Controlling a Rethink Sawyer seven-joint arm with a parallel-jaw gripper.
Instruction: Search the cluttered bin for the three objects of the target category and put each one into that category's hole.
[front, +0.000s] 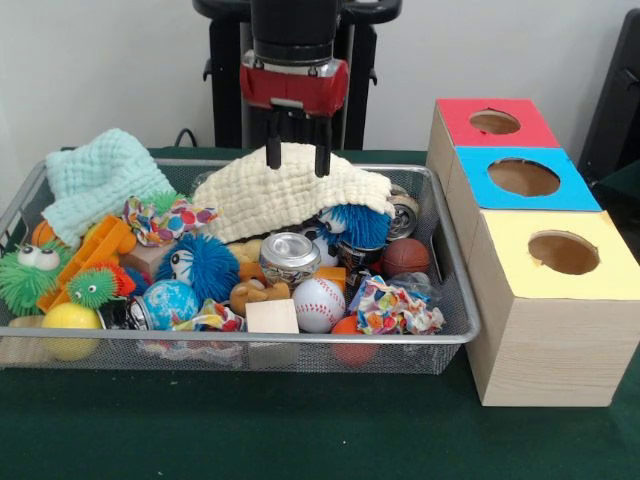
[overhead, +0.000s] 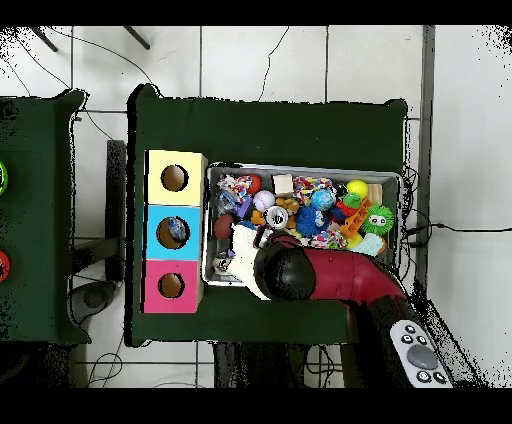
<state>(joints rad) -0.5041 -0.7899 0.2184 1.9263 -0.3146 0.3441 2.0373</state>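
Now open pincer (front: 296, 158) above waffle-knit cream cloth (front: 290, 195).

Three holed boxes (front: 535, 240), one bin (front: 455, 300)

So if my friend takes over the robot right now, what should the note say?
Hand: open, fingers spread just above the cream cloth at the back of the bin, holding nothing.
Bin: still full of clutter; baseball, basketball, blue globe ball, yellow ball, cans, fuzzy toys and cloths.
Boxes beside the bin: red hole, blue hole, yellow hole. Something visible inside the blue one.
Done: one object is in the blue box.
Left: find the other two target things and drop them in.
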